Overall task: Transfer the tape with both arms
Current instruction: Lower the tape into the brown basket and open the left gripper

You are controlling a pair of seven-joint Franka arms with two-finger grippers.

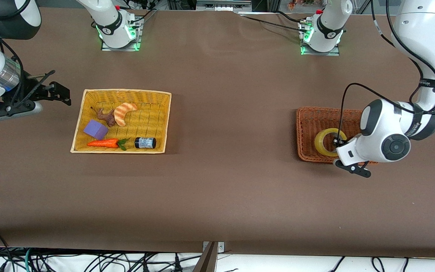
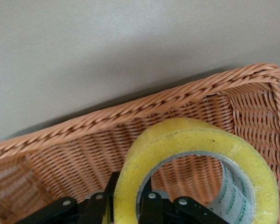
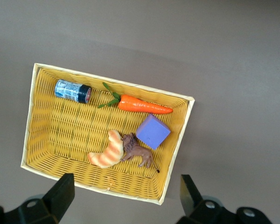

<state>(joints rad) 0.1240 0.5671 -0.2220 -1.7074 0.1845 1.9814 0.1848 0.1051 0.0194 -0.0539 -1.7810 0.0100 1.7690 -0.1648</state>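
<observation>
The tape [image 2: 196, 163] is pinched through its wall by the shut left gripper [image 2: 126, 205] inside the brown basket [image 2: 130, 112]. The right gripper [image 3: 126, 196] is held wide open and empty beside the yellow basket [image 1: 77, 124], awaiting a handover.

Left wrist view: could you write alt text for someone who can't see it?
A roll of yellowish tape is pinched through its wall by the left tool's black fingers, one outside the ring and one inside its hole. It sits inside a reddish-brown wicker basket on a plain brown table.
</observation>
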